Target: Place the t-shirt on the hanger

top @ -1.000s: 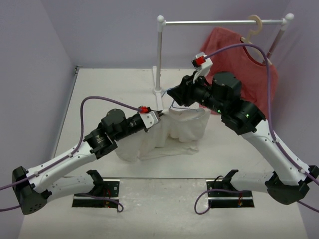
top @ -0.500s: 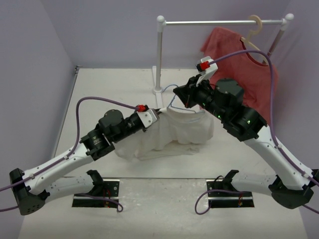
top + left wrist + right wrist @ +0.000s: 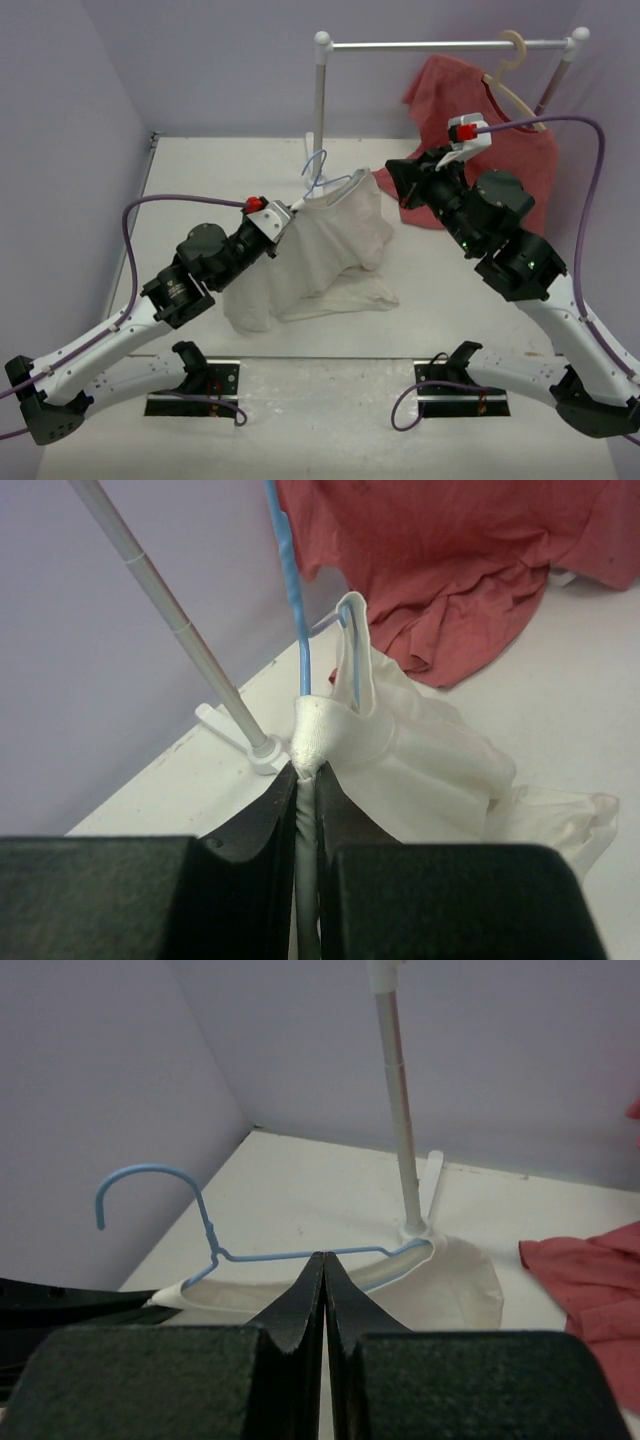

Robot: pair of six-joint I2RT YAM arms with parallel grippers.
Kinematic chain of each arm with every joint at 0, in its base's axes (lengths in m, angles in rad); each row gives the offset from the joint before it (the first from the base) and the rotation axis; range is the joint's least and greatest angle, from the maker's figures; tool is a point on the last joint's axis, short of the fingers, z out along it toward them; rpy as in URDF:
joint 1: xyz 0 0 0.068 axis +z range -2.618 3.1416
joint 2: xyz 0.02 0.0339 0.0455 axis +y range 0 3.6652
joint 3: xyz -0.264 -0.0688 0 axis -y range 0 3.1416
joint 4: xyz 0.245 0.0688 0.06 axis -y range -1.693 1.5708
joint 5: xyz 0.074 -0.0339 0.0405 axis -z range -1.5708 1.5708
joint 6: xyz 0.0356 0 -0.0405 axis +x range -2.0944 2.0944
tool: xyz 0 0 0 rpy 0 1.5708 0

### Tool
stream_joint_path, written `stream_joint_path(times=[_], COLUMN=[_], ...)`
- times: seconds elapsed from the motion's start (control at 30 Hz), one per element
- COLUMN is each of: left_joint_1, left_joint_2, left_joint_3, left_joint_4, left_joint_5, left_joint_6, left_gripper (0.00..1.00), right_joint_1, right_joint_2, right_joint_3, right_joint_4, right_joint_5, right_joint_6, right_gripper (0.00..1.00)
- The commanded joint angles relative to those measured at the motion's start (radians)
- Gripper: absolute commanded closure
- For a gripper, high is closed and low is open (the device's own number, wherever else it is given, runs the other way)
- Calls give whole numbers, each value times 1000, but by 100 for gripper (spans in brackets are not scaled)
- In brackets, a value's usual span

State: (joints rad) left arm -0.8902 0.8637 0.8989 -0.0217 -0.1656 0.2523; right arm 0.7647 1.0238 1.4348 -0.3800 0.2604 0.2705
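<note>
Holding cream-white cotton t-shirt [image 3: 335,250] clenched in left claw [image 3: 308,772], best steady thin light-blue wire hanger [image 3: 262,1256] with that claw too, the clenched right claw [image 3: 323,1258] being empty.

We list the t-shirt [image 3: 330,250] as wrinkled matt cloth and the hanger [image 3: 289,570] as thin, smooth blue-coated wire. We note the red shirt [image 3: 500,150] as matt cloth, the rail [image 3: 440,44] as glossy white.
</note>
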Motion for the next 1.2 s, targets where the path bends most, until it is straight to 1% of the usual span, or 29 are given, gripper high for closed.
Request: stream_joint_path(times=[0.0,0.03,0.1,0.13,0.17,0.23,0.3,0.33,0.43,0.5,0.6,0.67,0.73,0.77,0.83,0.87,0.9,0.93,1.0,1.07,1.17], left_joint_1=[4,4,4,4,4,4,4,4,4,4,4,4,4,4,4,4,4,4,4,4,4], left_joint_2=[-24,-27,-20,-13,-8,-7,-17,-23,-26,-21,-7,-1,6,8,5,1,-3,-5,-11,-19,-60], left_joint_3=[-7,-8,4,14,22,30,26,25,25,30,41,43,44,44,44,44,45,46,50,49,25], left_joint_4=[23,23,23,23,23,24,33,40,54,58,64,79,94,97,124,132,137,137,120,82,45], left_joint_5=[-2,24,63,73,91,132,165,213,249,253,288,312,334,337,338,339,339,333,309,272,230], left_joint_6=[-2,-2,-2,-2,-2,-3,-6,-8,-24,-33,-45,-61,-77,-81,-106,-111,-120,-125,-127,-131,-130], left_gripper=[100,100,100,100,100,100,100,100,100,100,100,100,100,100,100,100,100,100,100,85,84], right_joint_1=[1,1,1,1,3,5,5,7,11,27,37,40,43,45,54,57,58,58,58,58,57], right_joint_2=[-36,-32,2,19,28,40,36,36,58,69,88,104,127,130,148,148,141,127,91,58,15], right_joint_3=[-6,-2,20,27,25,1,-42,-54,-46,-44,-48,-52,-50,-50,-60,-75,-94,-109,-153,-186,-186], right_joint_4=[74,68,34,14,3,17,60,73,75,81,97,120,132,133,142,156,177,194,238,266,258], right_joint_5=[65,29,-98,-148,-172,-210,-234,-254,-325,-341,-354,-346,-343,-340,-313,-301,-277,-257,-193,-129,2], right_joint_6=[9,6,-4,-4,0,3,10,15,30,35,52,63,80,84,88,92,96,100,110,108,99], right_gripper=[100,100,100,98,92,66,57,51,44,40,39,40,47,48,61,64,77,93,100,100,100])
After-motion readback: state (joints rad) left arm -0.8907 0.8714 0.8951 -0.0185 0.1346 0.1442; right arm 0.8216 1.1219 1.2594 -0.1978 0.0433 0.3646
